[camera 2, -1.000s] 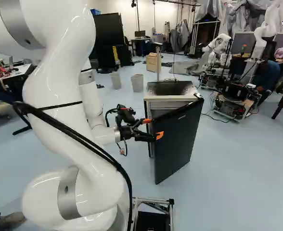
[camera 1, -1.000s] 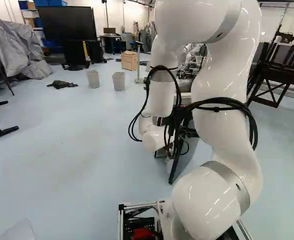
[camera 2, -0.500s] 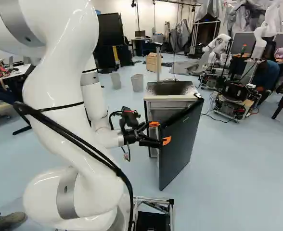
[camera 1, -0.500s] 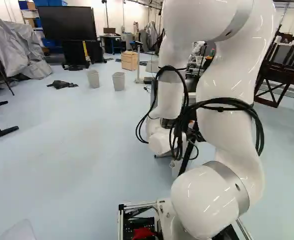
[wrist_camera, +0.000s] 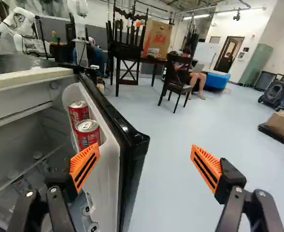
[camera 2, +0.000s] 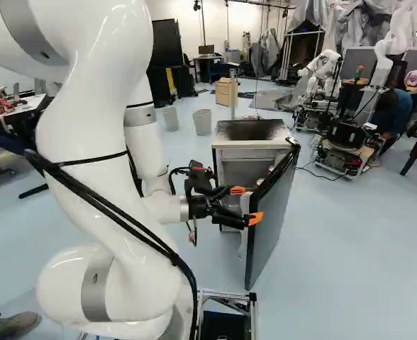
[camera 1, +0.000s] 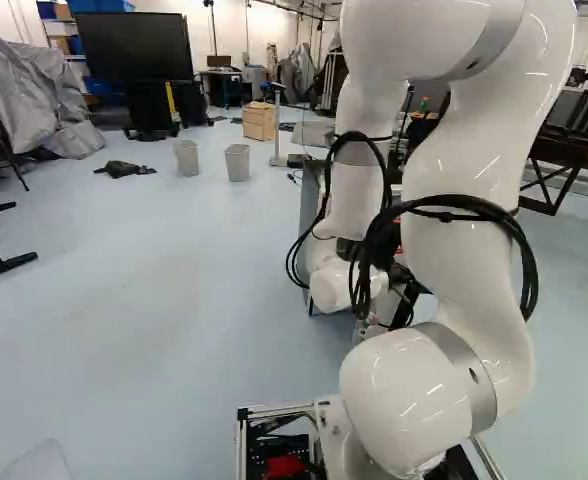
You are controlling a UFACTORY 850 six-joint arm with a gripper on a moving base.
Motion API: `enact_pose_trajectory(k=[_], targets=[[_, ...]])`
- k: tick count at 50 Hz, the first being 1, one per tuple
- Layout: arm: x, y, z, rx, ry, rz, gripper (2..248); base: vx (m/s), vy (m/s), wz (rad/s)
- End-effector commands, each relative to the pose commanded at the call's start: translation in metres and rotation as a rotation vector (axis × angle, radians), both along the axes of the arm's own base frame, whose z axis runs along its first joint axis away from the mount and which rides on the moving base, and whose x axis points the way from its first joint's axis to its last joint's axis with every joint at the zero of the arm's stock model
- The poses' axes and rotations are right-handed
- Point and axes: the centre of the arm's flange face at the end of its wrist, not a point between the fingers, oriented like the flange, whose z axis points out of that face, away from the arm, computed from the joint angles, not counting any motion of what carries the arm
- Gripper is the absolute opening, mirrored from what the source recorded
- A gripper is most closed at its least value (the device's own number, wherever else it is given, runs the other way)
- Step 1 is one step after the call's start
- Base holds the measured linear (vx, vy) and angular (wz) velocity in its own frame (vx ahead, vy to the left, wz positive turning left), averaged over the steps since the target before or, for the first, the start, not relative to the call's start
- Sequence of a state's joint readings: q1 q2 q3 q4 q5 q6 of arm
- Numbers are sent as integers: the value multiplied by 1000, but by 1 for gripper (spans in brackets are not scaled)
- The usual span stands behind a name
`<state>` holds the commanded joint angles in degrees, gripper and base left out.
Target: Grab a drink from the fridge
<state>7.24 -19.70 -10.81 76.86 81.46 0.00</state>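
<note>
Two red soda cans, a nearer one [wrist_camera: 87, 134] and a farther one [wrist_camera: 78, 111], upright in the inner shelf of the fridge door [wrist_camera: 132, 140], standing open from the mini fridge [camera 2: 249, 129]. Gripper [wrist_camera: 143, 154] released and empty, with fingers wide apart astride the door's edge: one orange pad [wrist_camera: 85, 166] on the inner side, just by the nearer can, the other pad [wrist_camera: 206, 167] out over the floor [wrist_camera: 171, 193]. Contact with the door: impossible to tell.

Probably at the end of opening, with the drink still to be taken. Next, likely, a retreat from the edge and a turn towards the cans.

Main danger: closing from here, and so clamping the door instead of a can. Also possible, a knock to the nearer can from the inner finger if swept sideways — too little room beside it. Worth fearing too: a turn begun before clearing the edge, likely to catch the outer finger and drag the door back — blocking the way in.
</note>
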Motion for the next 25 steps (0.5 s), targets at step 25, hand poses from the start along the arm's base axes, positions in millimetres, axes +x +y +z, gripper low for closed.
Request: enact_pose_trajectory(k=[25], targets=[[-16,-32,1,-5,4,-165,247,0,0,0]])
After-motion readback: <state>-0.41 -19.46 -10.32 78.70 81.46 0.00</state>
